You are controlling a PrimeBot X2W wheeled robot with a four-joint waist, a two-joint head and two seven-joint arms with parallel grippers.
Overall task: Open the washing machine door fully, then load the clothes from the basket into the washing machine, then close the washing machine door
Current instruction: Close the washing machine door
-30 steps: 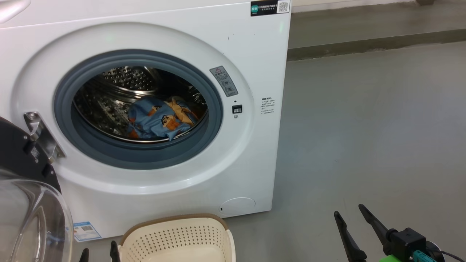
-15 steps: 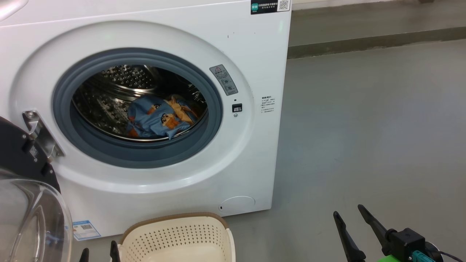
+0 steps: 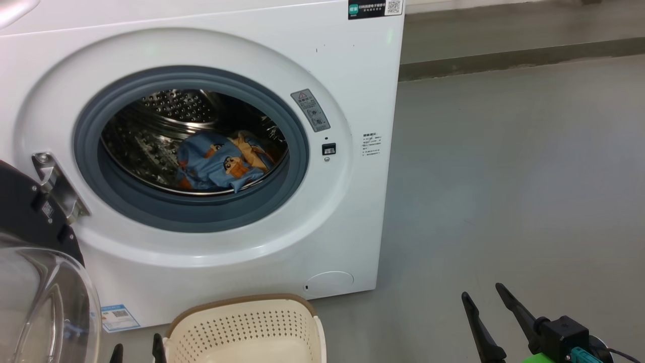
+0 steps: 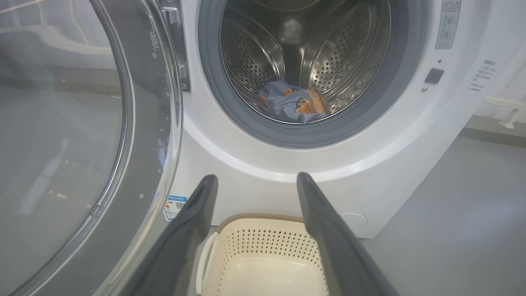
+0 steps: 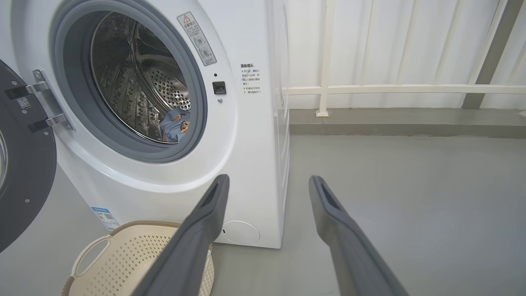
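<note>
Light blue fabric printed with orange and brown cartoon figures, the clothes (image 3: 221, 164) lie crumpled in a heap at the bottom of the perforated steel drum (image 4: 341, 61), inside the grey rubber gasket (image 3: 297, 151) of the big white boxy washing machine (image 3: 342, 75). It looks like a single garment, though the folds make that hard to judge. The large round washing machine door (image 3: 25, 212), with its glossy black rim and bulging clear glass bowl, hangs wide open on its metal hinge (image 3: 55, 184) at the machine's left. On the grey floor (image 3: 504, 176) just in front of the machine sits the small cream-white perforated plastic basket (image 3: 247, 322) with a brown woven-look rim. The left hand (image 4: 255, 177) hovers just beside the basket's left end, its two dark fingers spread wide and holding nothing; the garment lies well beyond its fingertips, deep in the drum. The right hand (image 5: 269, 178) hangs low over the floor to the right of the basket, well apart from the drum's mouth, likewise spread wide and holding nothing. Counted: one garment, one basket, one machine, one door, two hands.
</note>
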